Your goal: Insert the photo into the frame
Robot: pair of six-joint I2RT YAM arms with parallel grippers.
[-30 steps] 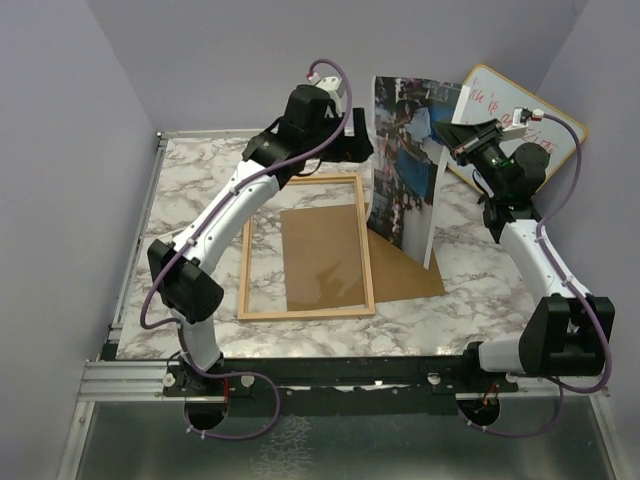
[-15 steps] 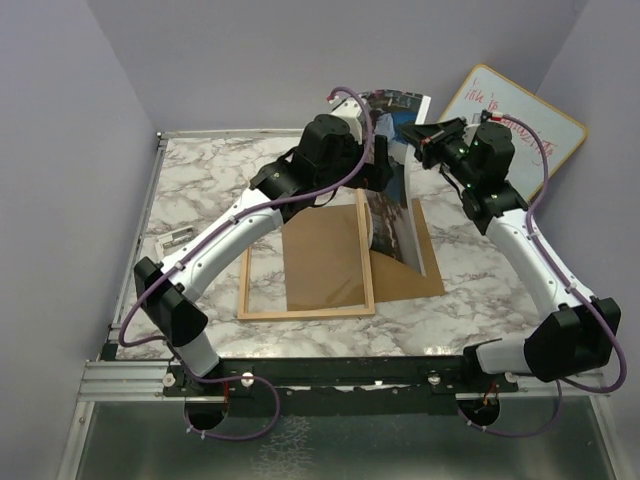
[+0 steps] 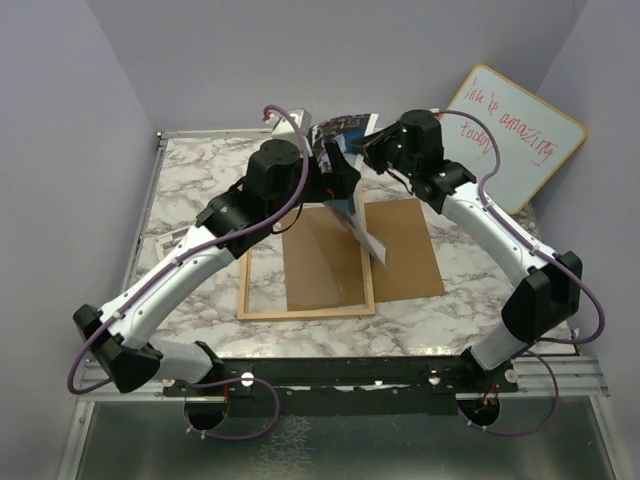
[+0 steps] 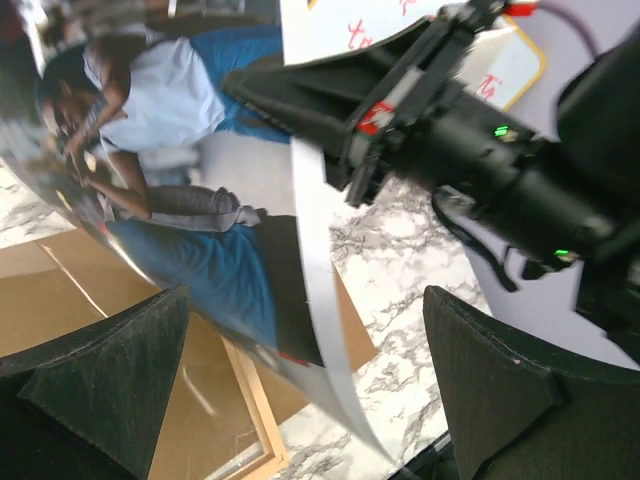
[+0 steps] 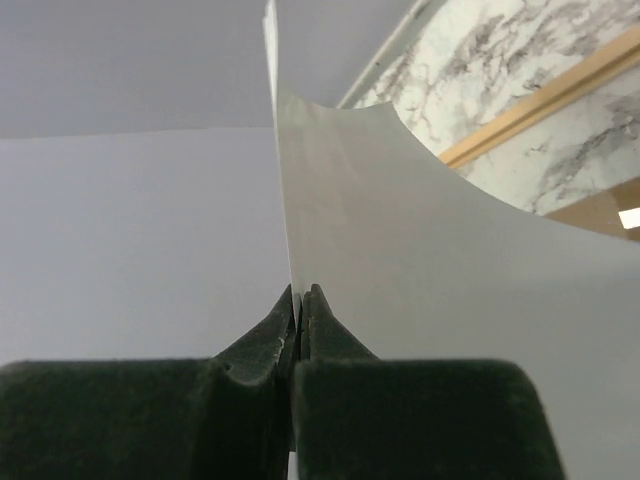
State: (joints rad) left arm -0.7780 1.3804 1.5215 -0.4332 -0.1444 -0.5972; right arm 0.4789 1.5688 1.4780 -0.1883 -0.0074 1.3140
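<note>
Right wrist: right end effector [image 5: 298,302] pinches photo [image 5: 420,280] (left end effector [image 4: 305,330] agape).

Glossy, mirror-bright paper on the printed face of the photo [image 4: 180,150], plain matt white on its back. Pale, smooth wood for the frame [image 3: 305,314], with a clear, shiny pane. Matt brown card for the backing board [image 3: 410,250]. Polished marble-look surface on the table [image 3: 200,180]. Matt black, faintly grainy plastic on the left claw [image 4: 305,310].
</note>
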